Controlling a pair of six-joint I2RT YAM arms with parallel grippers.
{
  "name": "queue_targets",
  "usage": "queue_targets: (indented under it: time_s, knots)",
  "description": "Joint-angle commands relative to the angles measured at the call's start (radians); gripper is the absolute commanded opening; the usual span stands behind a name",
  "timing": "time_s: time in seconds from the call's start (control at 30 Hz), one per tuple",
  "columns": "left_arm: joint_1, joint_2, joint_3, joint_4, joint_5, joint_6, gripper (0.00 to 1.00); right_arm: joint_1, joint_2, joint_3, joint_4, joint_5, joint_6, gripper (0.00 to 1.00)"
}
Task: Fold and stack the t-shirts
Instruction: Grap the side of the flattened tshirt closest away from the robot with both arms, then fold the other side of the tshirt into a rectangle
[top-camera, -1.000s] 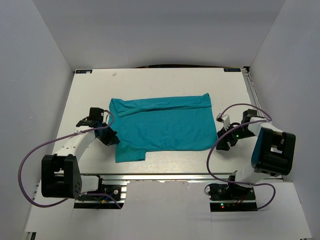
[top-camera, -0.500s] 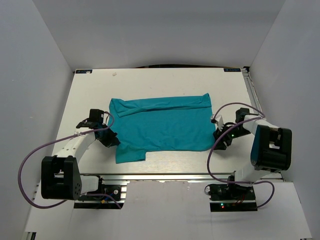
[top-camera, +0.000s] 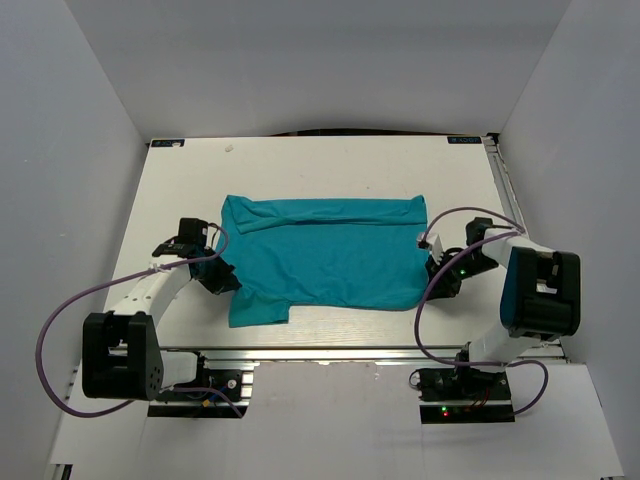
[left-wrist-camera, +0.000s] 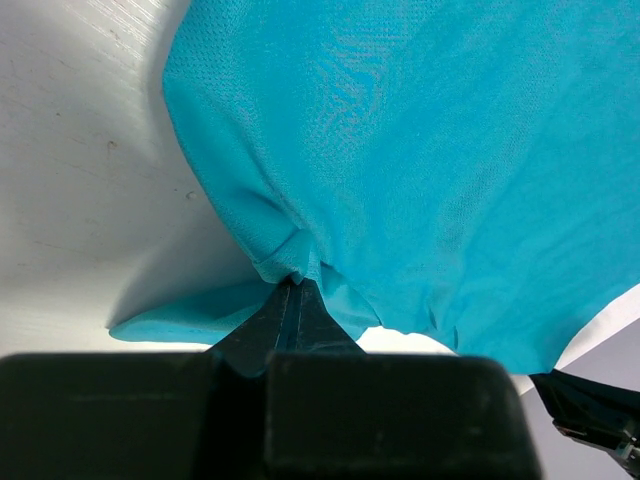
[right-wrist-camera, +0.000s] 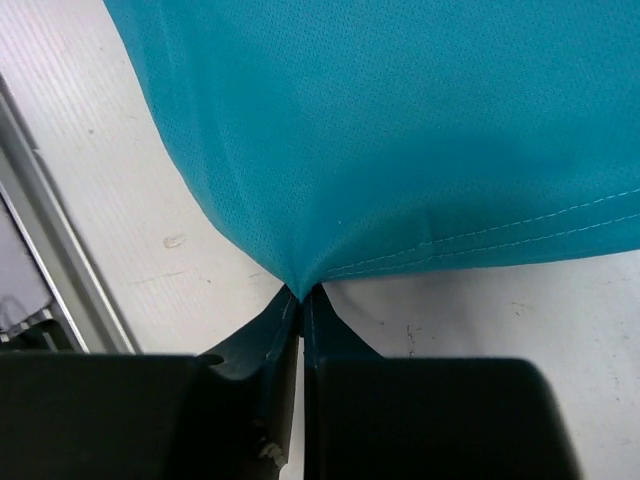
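One teal t-shirt (top-camera: 325, 255) lies spread across the middle of the white table (top-camera: 300, 165), its far edge folded over in a band and a sleeve sticking out at the near left. At the shirt's left edge my left gripper (top-camera: 222, 275) is shut on a bunched bit of the t-shirt (left-wrist-camera: 400, 150); the cloth puckers at the left gripper's (left-wrist-camera: 297, 283) tips. My right gripper (top-camera: 428, 262) is shut on the right edge. In the right wrist view the t-shirt (right-wrist-camera: 400, 130) is drawn to a point between the right gripper's (right-wrist-camera: 302, 293) tips, beside the stitched hem.
White walls enclose the table on three sides. A metal rail (top-camera: 505, 190) runs along the right edge, and another rail (top-camera: 330, 348) runs along the near edge by the arm bases. Purple cables (top-camera: 60, 330) loop beside each arm.
My right gripper has moved left onto the shirt's right edge and closed on the cloth. The right side of the shirt has shifted slightly. The left gripper has kept its hold.
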Motion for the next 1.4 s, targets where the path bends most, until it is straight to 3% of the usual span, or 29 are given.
queue_targets:
  time_s: [0.0, 0.4, 0.8, 0.93, 1.2, 1.37]
  knots:
    - [0.005, -0.013, 0.011, 0.015, 0.012, 0.003, 0.0, 0.003, 0.033, 0.065, -0.068, -0.046, 0.035, 0.06]
    - [0.016, -0.009, 0.068, 0.004, 0.02, 0.02, 0.0, -0.006, 0.134, 0.358, -0.424, -0.19, -0.016, 0.02]
    - [0.042, -0.049, 0.247, -0.027, 0.072, 0.068, 0.0, -0.011, 0.18, 0.484, -0.49, -0.189, 0.013, 0.03]
    - [0.045, -0.024, 0.241, -0.025, 0.072, 0.065, 0.0, -0.01, 0.202, 0.449, -0.376, -0.148, 0.157, 0.03]
    - [0.046, 0.043, 0.216, 0.037, 0.089, 0.046, 0.0, 0.026, 0.177, 0.367, 0.011, 0.017, 0.495, 0.06]
    - [0.046, 0.103, 0.229, 0.062, 0.097, 0.051, 0.0, 0.043, 0.237, 0.404, 0.048, 0.043, 0.602, 0.07]
